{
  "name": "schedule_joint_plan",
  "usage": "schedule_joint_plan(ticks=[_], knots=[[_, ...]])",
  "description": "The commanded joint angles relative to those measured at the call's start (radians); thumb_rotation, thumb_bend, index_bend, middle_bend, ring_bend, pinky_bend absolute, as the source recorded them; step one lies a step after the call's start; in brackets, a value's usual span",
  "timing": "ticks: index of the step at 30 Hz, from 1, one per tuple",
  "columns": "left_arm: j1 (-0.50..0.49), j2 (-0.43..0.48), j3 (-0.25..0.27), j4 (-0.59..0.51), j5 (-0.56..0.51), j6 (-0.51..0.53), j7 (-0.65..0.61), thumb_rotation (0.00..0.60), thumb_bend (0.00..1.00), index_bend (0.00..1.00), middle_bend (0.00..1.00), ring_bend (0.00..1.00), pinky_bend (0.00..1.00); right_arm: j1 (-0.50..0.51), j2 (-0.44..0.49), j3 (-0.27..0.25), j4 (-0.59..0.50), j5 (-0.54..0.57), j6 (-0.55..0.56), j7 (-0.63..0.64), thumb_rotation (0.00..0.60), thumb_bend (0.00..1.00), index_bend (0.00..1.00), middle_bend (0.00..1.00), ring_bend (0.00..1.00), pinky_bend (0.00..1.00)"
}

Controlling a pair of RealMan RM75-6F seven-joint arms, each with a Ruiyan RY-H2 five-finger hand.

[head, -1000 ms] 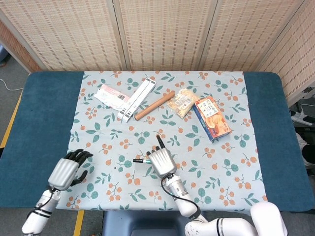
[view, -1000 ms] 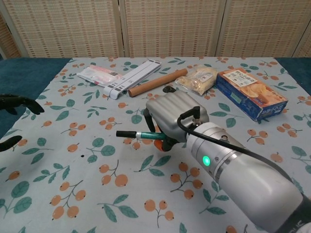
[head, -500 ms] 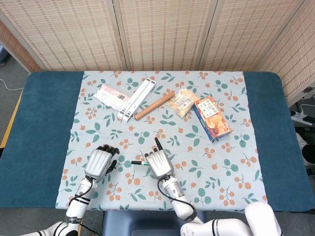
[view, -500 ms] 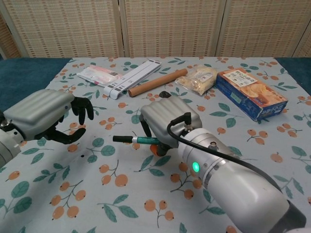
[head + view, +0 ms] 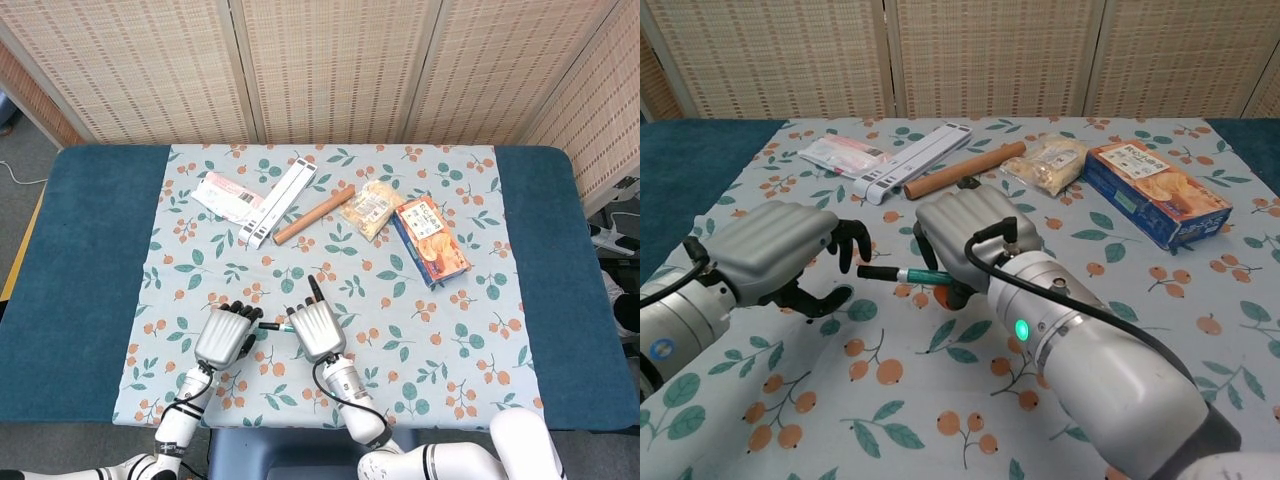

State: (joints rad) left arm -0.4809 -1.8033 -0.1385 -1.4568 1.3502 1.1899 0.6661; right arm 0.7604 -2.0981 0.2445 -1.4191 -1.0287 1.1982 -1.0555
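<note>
Hidden parts: the right hand (image 5: 975, 235) covers the rear end of the pen (image 5: 902, 273), so the exact place of the grip is not visible; in the head view only a short dark piece of the pen (image 5: 272, 326) shows between the two hands.
Hard to see: whether the left hand's fingertips (image 5: 855, 240) touch the black tip of the pen is not clear in either view.
Right hand: it holds the green pen with black cap; the fingers are curled under the palm around it, and one dark finger points away toward the far side in the head view (image 5: 316, 328).
Left hand: the left hand (image 5: 780, 250) holds nothing visible; its fingers are bent but apart, with the thumb low near the cloth, and it shows also in the head view (image 5: 225, 333).
Pen position: it lies about level above the flowered cloth (image 5: 940, 400), sticking out from the right hand toward the left hand, with its tip just beside the left fingers.
Change from before: one second ago the left hand was far out at the left edge of the surface; now it stands close beside the right hand, and the right hand with the pen has shifted a little to the left.
Other things: an orange box (image 5: 1155, 192), a snack bag (image 5: 1047, 162), a brown tube (image 5: 962, 169), a white box (image 5: 912, 161) and a pink packet (image 5: 840, 153) lie at the far side, well apart from both hands.
</note>
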Motion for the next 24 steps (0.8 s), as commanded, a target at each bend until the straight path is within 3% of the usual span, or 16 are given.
schedule_joint_plan(ticks=[1, 24], knots=[[-0.006, -0.008, -0.004, 0.001, -0.007, 0.001, 0.004, 0.6, 0.37, 0.35, 0.42, 0.33, 0.5, 0.003, -0.005, 0.003, 0.002, -0.001, 0.002, 0.008, 0.6, 0.32, 0.88, 0.84, 0.44, 0.0], [-0.038, -0.042, 0.005, 0.045, -0.008, 0.011, -0.046, 0.6, 0.37, 0.46, 0.5, 0.35, 0.5, 0.015, -0.026, -0.008, 0.031, 0.003, 0.008, 0.023, 0.6, 0.32, 0.88, 0.84, 0.44, 0.0]])
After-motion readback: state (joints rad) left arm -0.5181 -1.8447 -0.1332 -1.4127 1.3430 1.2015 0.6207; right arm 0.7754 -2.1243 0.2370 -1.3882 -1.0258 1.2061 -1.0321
